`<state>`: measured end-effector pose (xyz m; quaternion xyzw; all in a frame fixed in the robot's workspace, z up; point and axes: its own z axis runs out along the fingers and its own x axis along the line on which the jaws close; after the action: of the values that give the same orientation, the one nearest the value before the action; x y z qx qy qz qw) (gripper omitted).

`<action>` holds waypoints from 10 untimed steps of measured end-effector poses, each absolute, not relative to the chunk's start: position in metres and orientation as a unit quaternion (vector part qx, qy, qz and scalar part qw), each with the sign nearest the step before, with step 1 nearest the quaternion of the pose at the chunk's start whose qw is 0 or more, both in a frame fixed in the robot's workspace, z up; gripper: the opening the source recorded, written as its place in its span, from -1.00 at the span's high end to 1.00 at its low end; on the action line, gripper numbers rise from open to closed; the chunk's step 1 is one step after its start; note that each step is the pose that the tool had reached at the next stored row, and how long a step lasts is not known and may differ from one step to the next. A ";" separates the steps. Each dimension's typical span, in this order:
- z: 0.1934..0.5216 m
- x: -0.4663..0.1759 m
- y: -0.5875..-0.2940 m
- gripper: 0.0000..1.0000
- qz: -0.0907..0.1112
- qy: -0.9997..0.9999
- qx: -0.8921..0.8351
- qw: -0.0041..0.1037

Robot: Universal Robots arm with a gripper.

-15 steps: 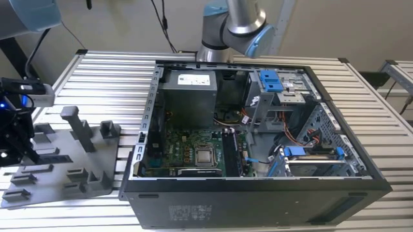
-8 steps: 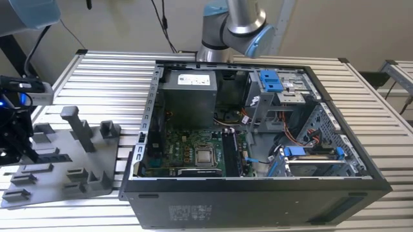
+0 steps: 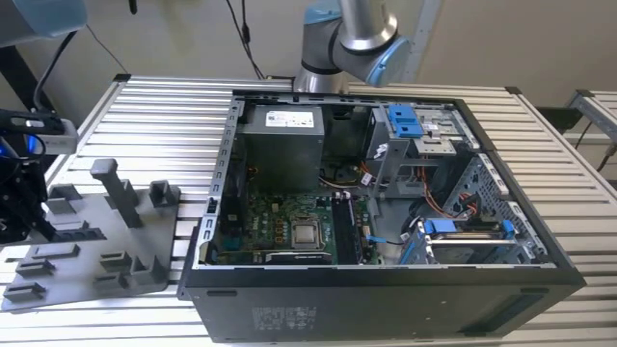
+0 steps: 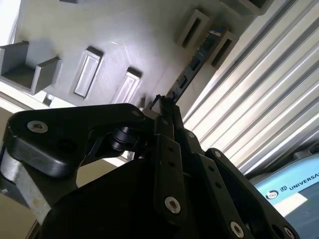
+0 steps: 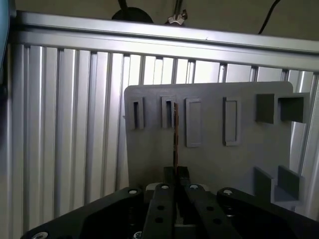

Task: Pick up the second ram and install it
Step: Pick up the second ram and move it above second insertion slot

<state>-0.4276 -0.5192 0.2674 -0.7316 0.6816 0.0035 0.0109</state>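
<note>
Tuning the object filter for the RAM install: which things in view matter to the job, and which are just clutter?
Job:
- gripper, shut on the second ram
- grey tray, right at the ram
- open PC case and its motherboard

Lying about:
- blue drive clips
- power supply
- tray posts
- slatted table
</note>
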 end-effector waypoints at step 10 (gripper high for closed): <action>0.284 -0.428 -0.519 0.72 0.004 0.682 -0.731 0.011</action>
<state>-0.4276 -0.5192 0.2837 -0.7314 0.6818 0.0035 0.0110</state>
